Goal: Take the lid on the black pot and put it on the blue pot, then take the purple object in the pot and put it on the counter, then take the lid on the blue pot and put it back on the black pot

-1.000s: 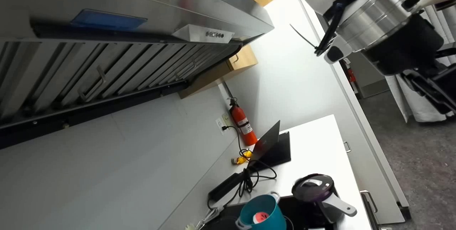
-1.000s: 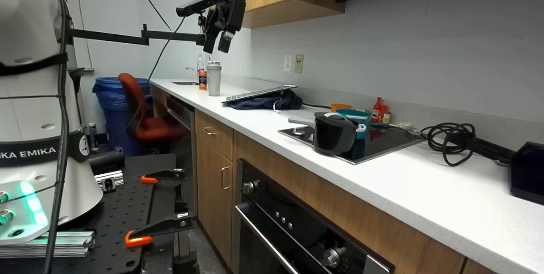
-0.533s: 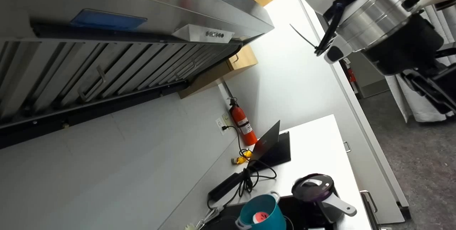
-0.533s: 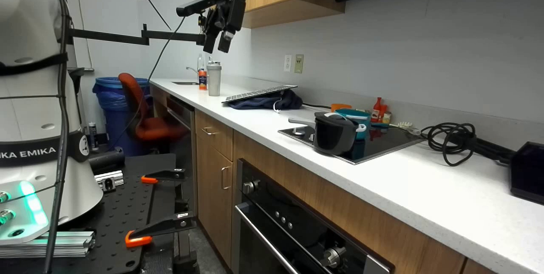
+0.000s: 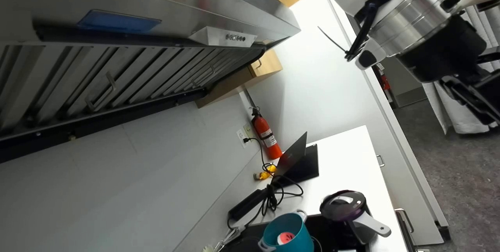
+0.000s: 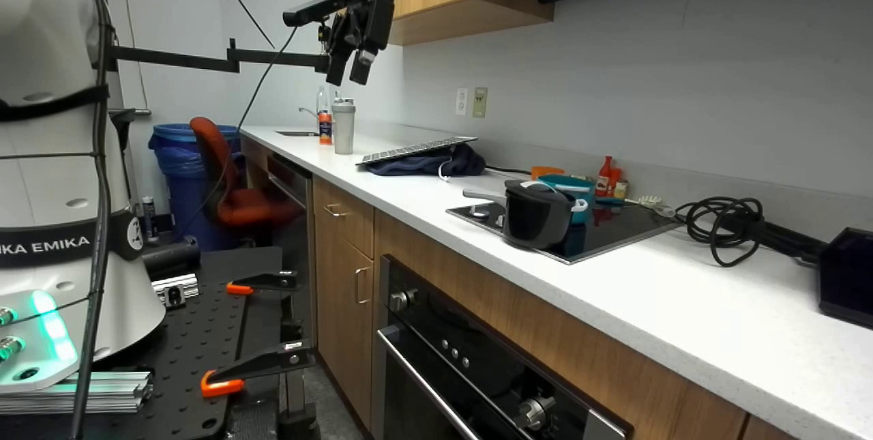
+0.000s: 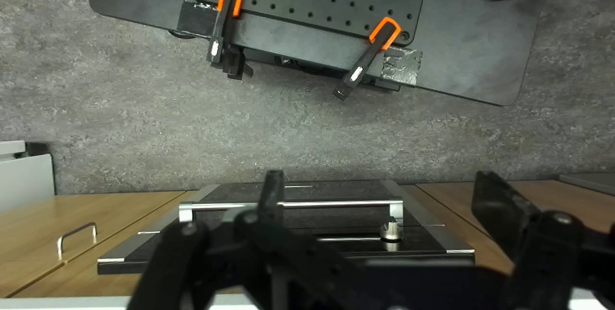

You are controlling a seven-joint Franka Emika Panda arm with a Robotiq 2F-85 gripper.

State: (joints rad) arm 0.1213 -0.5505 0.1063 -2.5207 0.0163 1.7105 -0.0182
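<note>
The black pot [image 6: 535,225] [image 5: 363,231] stands at the cooktop's edge in both exterior views. The dark lid [image 6: 537,189] [image 5: 343,207] sits on it and covers its inside. The blue pot [image 6: 571,187] [image 5: 300,240] stands beside it, uncovered, with a round pink-red piece [image 5: 286,238] inside. The dark lid shows purple in the first exterior view. The white counter [image 6: 634,307] [image 5: 347,150] surrounds the cooktop. My gripper [image 6: 348,78] is high up, well away from both pots. In the wrist view my gripper [image 7: 380,192] is open, with nothing between its fingers.
Small bottles [image 6: 605,177] stand behind the pots. A coiled cable [image 6: 726,222] lies to one side. A keyboard on dark cloth [image 6: 423,153] and a grey shaker [image 6: 344,127] are farther along. The range hood [image 5: 136,56] hangs above. The oven handle [image 7: 326,204] is below the gripper.
</note>
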